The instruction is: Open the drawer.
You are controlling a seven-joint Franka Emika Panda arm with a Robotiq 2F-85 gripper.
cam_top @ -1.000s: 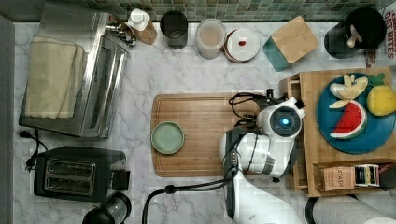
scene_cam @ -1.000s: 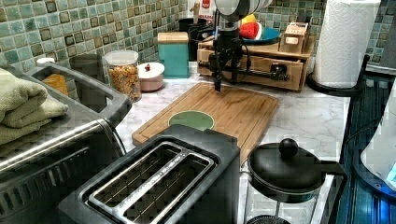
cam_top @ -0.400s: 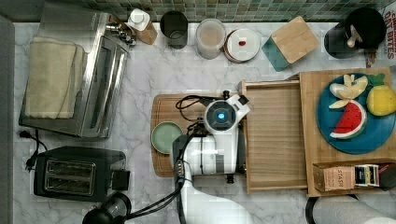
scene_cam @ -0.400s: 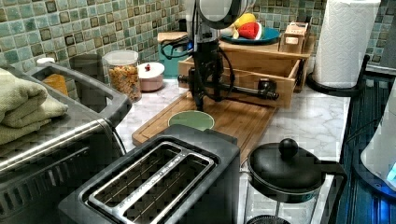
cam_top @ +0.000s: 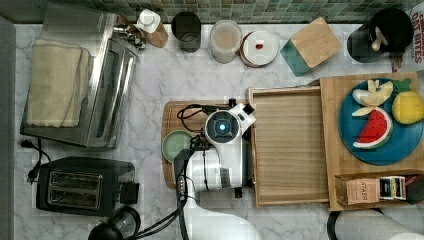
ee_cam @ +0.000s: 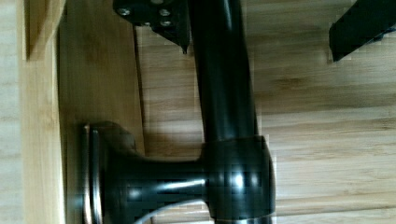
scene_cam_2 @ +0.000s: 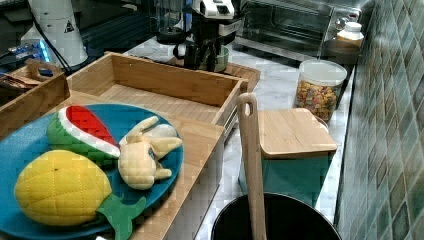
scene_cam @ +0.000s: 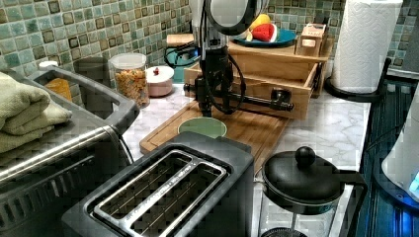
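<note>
The drawer (cam_top: 290,150) is a wide shallow light-wood tray, drawn out of its wooden cabinet (cam_top: 372,172) toward the top view's left, its plain inside showing (scene_cam_2: 165,107). Its long black bar handle (scene_cam: 257,101) (ee_cam: 224,84) runs along the front. My gripper (ee_cam: 259,51) (scene_cam: 213,98) hangs straight down over the handle, near one bracket (ee_cam: 140,186). It is open: one finger (ee_cam: 163,21) sits between the bar and the drawer front, close against the bar. The other finger (ee_cam: 362,25) stands well off the bar's far side. In the top view my wrist (cam_top: 223,127) covers the gripper.
A grooved cutting board (cam_top: 172,112) with a green bowl (cam_top: 175,145) lies under my arm. Toaster (cam_top: 82,185), toaster oven (cam_top: 95,95), kettle (scene_cam: 304,180), jars (cam_top: 225,40) and a teal box (cam_top: 310,45) ring the counter. A blue plate of toy fruit (cam_top: 380,147) tops the cabinet.
The drawer, shut a second ago, has slid out toward the top view's left. My arm moved left with the handle, over the cutting board.
</note>
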